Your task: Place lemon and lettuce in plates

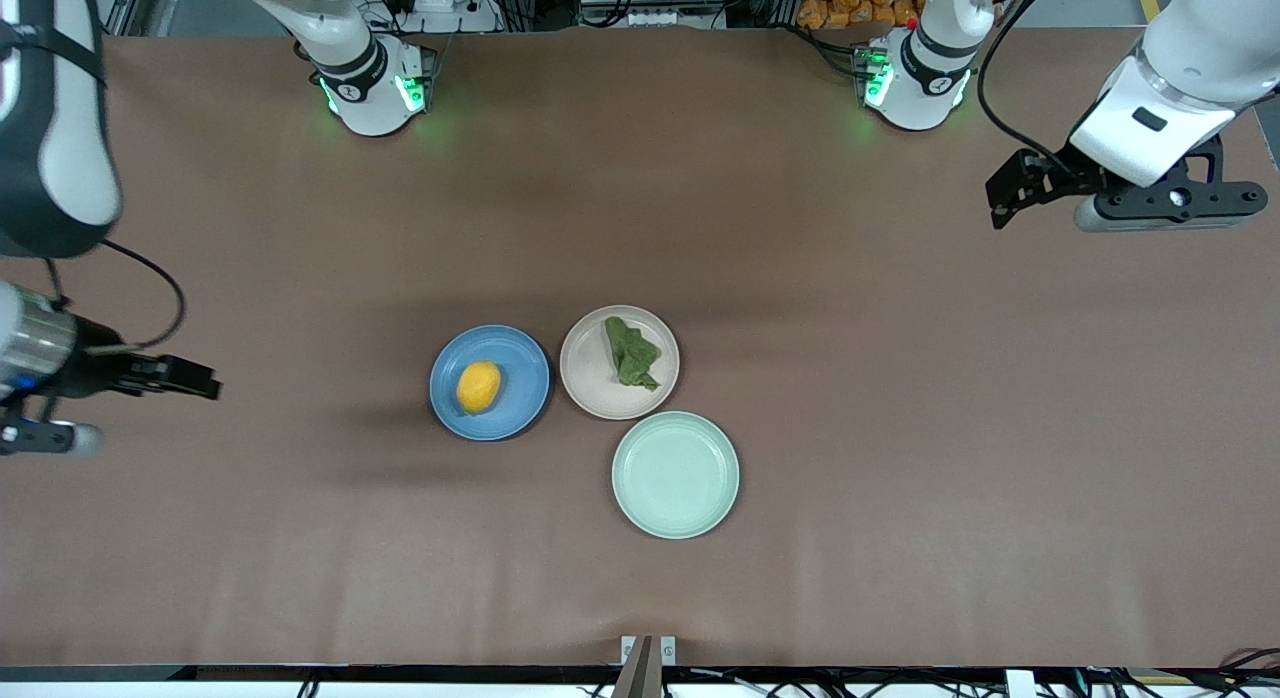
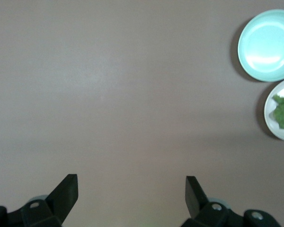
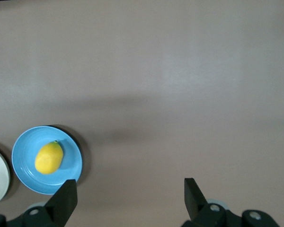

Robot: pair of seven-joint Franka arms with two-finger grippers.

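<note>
Already placed: lemon point(image 1: 478, 387) on blue plate point(image 1: 520, 418), lettuce point(image 1: 631, 353) on beige plate point(image 1: 590, 393). Left gripper point(image 1: 1003, 200) and right gripper point(image 1: 205, 383) hover over bare table, jaws spread. Lemon looks firm, rollable; grip mid-body. Lettuce looks limp, light; pinch a fold.

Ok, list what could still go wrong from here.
Little is left: the lemon lies in the blue plate and the lettuce in the beige-pink plate.
1. The lemon is rounded and the plate shallow, so a bump could roll it out.
2. The three plates, mint-green plate included, sit close together, so nudging one may shift the others.
The open left gripper and right gripper wait at the table's ends.
</note>
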